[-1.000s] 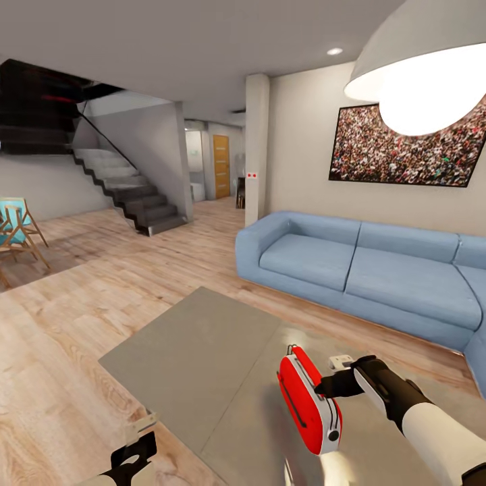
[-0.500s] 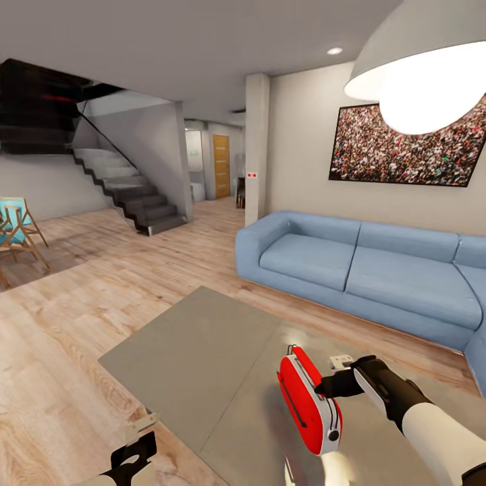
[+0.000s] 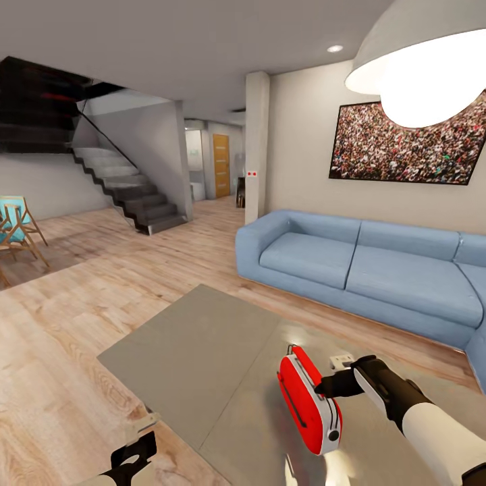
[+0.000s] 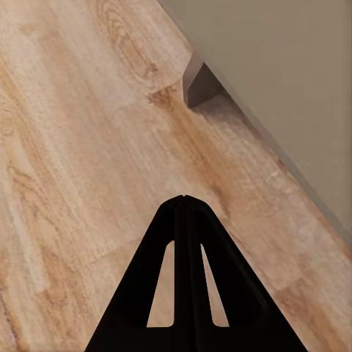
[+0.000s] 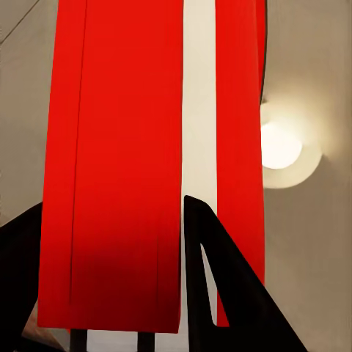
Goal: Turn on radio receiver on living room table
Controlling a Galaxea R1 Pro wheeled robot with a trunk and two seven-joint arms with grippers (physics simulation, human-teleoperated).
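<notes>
The radio receiver is a glossy red box with a white face, held up tilted above the grey-beige table near its front. My right gripper is closed on the radio and reaches in from the right, its black fingers on either side of it. The right wrist view shows the radio's red and white body very close, held between the fingers of that gripper. My left gripper hangs low beside the table's left corner. It is shut and holds nothing, above the wood floor next to a table leg.
The small white-grey piece behind my right gripper is part of my own wrist. The blue sofa runs along the wall beyond the table, under the crowd picture and dome lamp. Stairs and a deck chair stand far left.
The head view has tilted very slightly, so the lamp sits a little higher in the picture. The radio and both grippers have not moved.
</notes>
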